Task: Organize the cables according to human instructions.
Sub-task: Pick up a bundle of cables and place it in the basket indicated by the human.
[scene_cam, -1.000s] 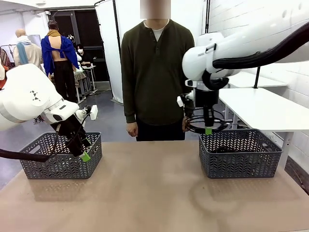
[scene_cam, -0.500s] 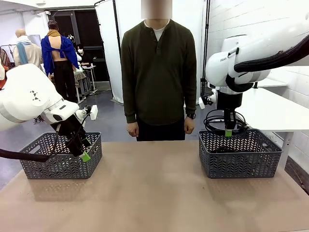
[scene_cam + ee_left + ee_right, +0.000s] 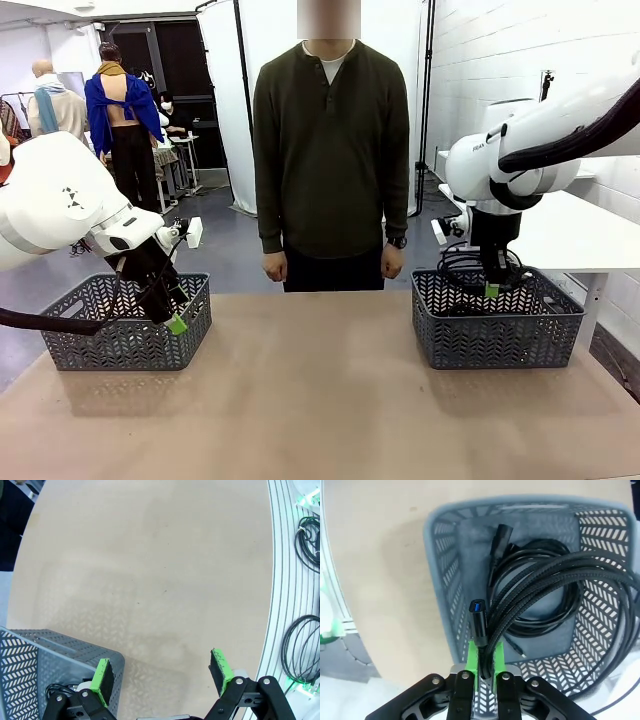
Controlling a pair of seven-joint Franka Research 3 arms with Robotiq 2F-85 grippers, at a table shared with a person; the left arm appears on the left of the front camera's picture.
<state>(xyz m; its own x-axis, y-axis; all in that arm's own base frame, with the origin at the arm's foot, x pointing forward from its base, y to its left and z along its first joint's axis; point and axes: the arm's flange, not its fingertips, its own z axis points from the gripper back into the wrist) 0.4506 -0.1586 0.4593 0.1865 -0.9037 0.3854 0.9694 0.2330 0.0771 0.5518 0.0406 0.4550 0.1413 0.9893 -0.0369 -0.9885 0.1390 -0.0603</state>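
From where I stand, the desk is bare in the near part. At about nine o'clock the left tool hangs by the near corner of the left basket, its green pads spread wide with nothing between them. In the left wrist view, coiled cables lie at three o'clock, past the desk's edge on a white ribbed surface. At about three o'clock the right tool is just above the right basket, clamped tight on a braided cable next to its blue-tipped plug; the coil droops over the basket. Another cable lies coiled on that basket's floor. Farther back, at twelve o'clock, a person in a dark green top stands at the far edge, hands down.
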